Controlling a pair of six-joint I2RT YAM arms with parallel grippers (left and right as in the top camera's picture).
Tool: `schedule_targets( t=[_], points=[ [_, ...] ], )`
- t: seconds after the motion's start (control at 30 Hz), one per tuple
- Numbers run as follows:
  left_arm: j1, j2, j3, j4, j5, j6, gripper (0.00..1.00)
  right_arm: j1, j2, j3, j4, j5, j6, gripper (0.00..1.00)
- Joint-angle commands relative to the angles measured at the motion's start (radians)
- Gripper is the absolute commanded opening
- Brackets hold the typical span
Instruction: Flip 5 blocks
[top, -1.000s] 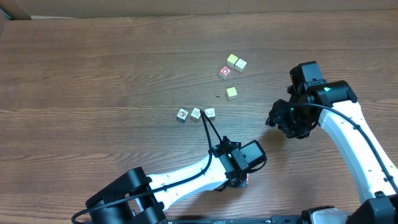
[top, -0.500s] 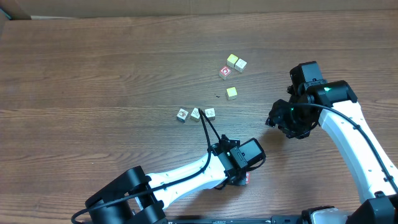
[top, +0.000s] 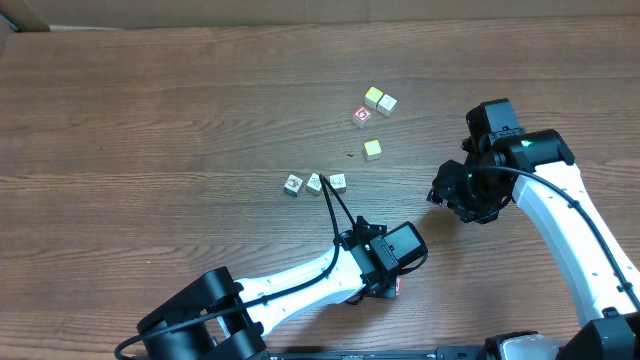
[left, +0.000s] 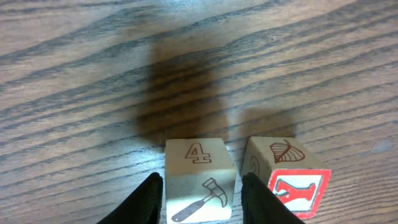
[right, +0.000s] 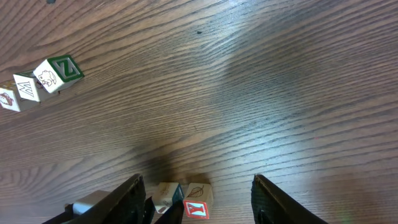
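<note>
Just released the 4-and-hammer block (left: 198, 171) beside the red-Y block (left: 292, 183), left gripper (left: 199, 196) jaws barely apart, right gripper (right: 198, 188) gaping empty, so probably one flip finished.

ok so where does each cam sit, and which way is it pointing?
Overhead: fixed above the table, looking straight down; left arm enters from the bottom edge, right arm from the right.
Left wrist: low over the tabletop, facing the "4" block between its own left fingers, red-letter block beside it.
Right wrist: higher, tilted down across the table; right fingers at the bottom edge, row of blocks far left.
Shared: both wrist views show the same two blocks.
</note>
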Motion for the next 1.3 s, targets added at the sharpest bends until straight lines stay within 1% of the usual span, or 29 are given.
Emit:
schedule_targets(
  t=[0.0, 0.23, 0.27, 0.33, 0.4, 0.43, 0.47, 0.5, 0.53, 0.57, 0.6, 0.63, 0.7, 0.8, 0.83, 0.87, 0.9, 0.93, 0.97, 1.0, 1.13, 1.27],
  points=[
    [0.029, 0.011, -0.007, 0.002, -0.012, 0.002, 0.32, -0.003, -0.013, 0.025, 0.001, -0.007, -0.004, 0.56],
    [0.051, 0.010, -0.006, 0.002, -0.005, 0.010, 0.31, -0.003, -0.013, 0.025, -0.002, -0.013, -0.004, 0.56],
    [0.055, 0.008, -0.005, 0.003, -0.005, 0.019, 0.33, -0.003, -0.013, 0.025, -0.002, -0.014, -0.004, 0.56],
    [0.061, 0.002, 0.002, 0.003, -0.006, 0.048, 0.40, -0.003, -0.013, 0.025, -0.002, -0.013, -0.004, 0.56],
    [0.066, -0.004, 0.018, -0.001, -0.002, 0.088, 0.54, -0.003, -0.013, 0.025, -0.001, -0.013, -0.004, 0.56],
    [0.066, -0.004, 0.024, -0.005, -0.002, 0.096, 0.57, -0.003, -0.013, 0.025, -0.002, -0.014, -0.004, 0.56],
    [0.066, -0.004, 0.028, -0.006, -0.002, 0.103, 0.55, -0.003, -0.013, 0.025, -0.002, -0.014, -0.004, 0.56],
    [0.066, -0.004, 0.029, -0.006, 0.001, 0.107, 0.47, -0.003, -0.013, 0.025, -0.002, -0.014, -0.004, 0.56],
    [0.066, -0.004, 0.029, -0.006, 0.008, 0.106, 0.37, -0.003, -0.013, 0.025, -0.002, -0.016, -0.004, 0.56],
    [0.066, -0.004, 0.029, -0.006, 0.018, 0.106, 0.35, -0.003, -0.013, 0.025, -0.002, -0.017, -0.004, 0.56],
    [0.067, -0.004, 0.029, -0.006, 0.017, 0.106, 0.36, -0.003, -0.013, 0.025, -0.002, -0.018, -0.004, 0.56],
    [0.068, -0.004, 0.031, -0.008, 0.015, 0.106, 0.41, -0.003, -0.013, 0.025, -0.002, -0.018, -0.004, 0.56],
    [0.081, -0.004, 0.040, -0.010, -0.004, 0.115, 0.46, -0.003, -0.013, 0.025, -0.003, -0.017, -0.004, 0.56],
    [0.127, -0.004, 0.075, -0.015, -0.006, 0.161, 0.45, -0.003, -0.013, 0.025, -0.005, -0.017, -0.004, 0.56],
    [0.160, -0.004, 0.105, -0.033, 0.002, 0.175, 0.43, -0.003, -0.013, 0.025, -0.005, -0.017, -0.004, 0.56],
    [0.177, -0.004, 0.121, -0.051, 0.011, 0.176, 0.36, -0.003, -0.013, 0.025, -0.005, -0.017, -0.004, 0.56],
    [0.193, -0.004, 0.134, -0.074, 0.027, 0.181, 0.25, -0.003, -0.013, 0.025, -0.007, -0.017, -0.004, 0.56],
    [0.207, -0.004, 0.145, -0.108, 0.041, 0.182, 0.18, -0.003, -0.013, 0.025, -0.009, -0.017, -0.004, 0.56],
    [0.218, -0.004, 0.149, -0.140, 0.042, 0.180, 0.08, -0.003, -0.013, 0.025, -0.013, -0.017, -0.005, 0.57],
    [0.232, -0.004, 0.149, -0.180, 0.039, 0.172, 0.04, -0.003, -0.013, 0.025, -0.018, -0.017, -0.008, 0.56],
    [0.271, -0.004, 0.138, -0.314, 0.013, 0.187, 0.04, -0.003, -0.013, 0.025, -0.024, -0.017, -0.015, 0.56],
    [0.265, -0.004, 0.102, -0.341, 0.067, 0.258, 0.04, -0.003, -0.013, 0.025, -0.025, -0.017, -0.015, 0.56]
  ],
)
